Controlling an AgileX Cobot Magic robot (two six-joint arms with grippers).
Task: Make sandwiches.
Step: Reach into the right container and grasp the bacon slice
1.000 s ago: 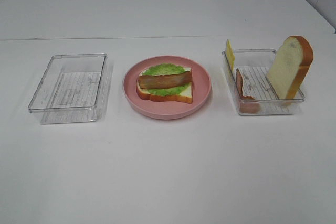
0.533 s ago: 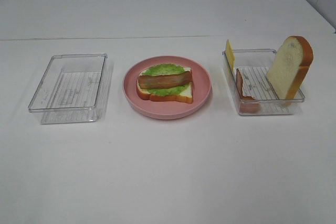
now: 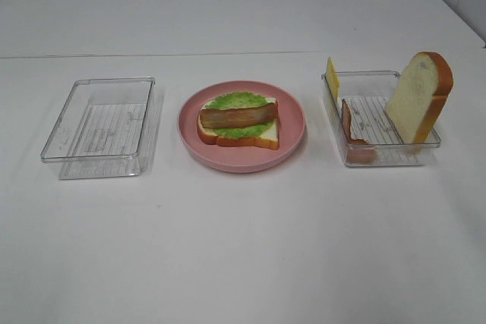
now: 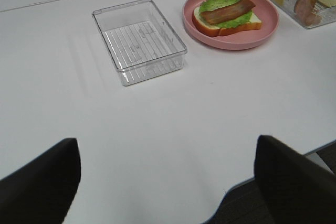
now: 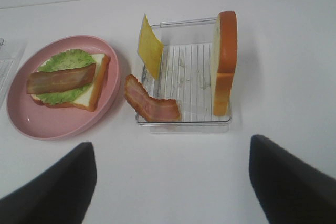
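Left gripper [image 4: 167, 182] wide, empty. Half-built sandwich [image 3: 238, 121] lies on the plate [image 3: 241, 162], centre. Cheese [image 3: 332, 77], seemingly leaning upright in the right tray [image 3: 387, 155], stands just beyond the right gripper [image 5: 170, 182], also wide and empty: the nearer arm.

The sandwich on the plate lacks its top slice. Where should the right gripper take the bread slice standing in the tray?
Probably the top crust edge, from above, jaws across its flat faces. The bread slice stands on edge in the clear tray, by its wall; the top rises well above the rim.
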